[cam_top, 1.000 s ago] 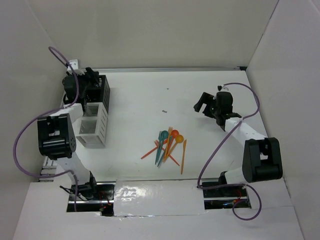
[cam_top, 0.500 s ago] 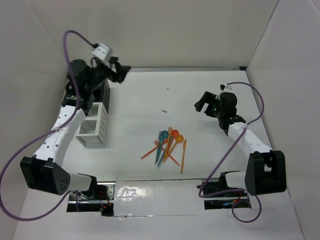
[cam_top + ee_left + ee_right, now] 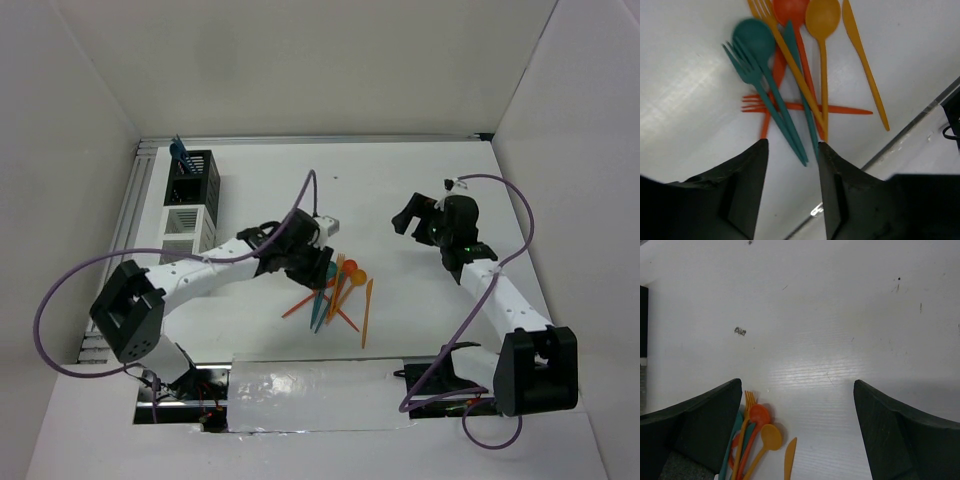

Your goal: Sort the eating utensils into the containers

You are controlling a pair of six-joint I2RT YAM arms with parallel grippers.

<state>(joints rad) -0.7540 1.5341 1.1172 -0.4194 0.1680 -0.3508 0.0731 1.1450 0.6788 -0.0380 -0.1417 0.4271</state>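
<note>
The eating utensils (image 3: 338, 296) lie in a crossed pile at the table's middle, in teal, orange and red. My left gripper (image 3: 320, 270) hovers over the pile's left side. In the left wrist view it (image 3: 792, 150) stands open, and the handle ends of a teal fork (image 3: 747, 70) and teal spoon (image 3: 756, 40) show between the fingers. My right gripper (image 3: 403, 217) is held open and empty right of the pile (image 3: 760, 432). The containers stand at the back left: a black bin (image 3: 191, 180) holding a blue utensil (image 3: 180, 152), and a white bin (image 3: 188, 226) in front of it.
An orange knife (image 3: 366, 312) lies a little apart on the pile's right. A metal rail (image 3: 145, 175) runs along the table's left edge beside the bins. White walls enclose the table. A small dark speck (image 3: 327, 222) lies behind the pile.
My left arm has swung from the bins at the back left across to the utensil pile, leaving a blue utensil upright in the black bin. The right gripper shifted slightly.
</note>
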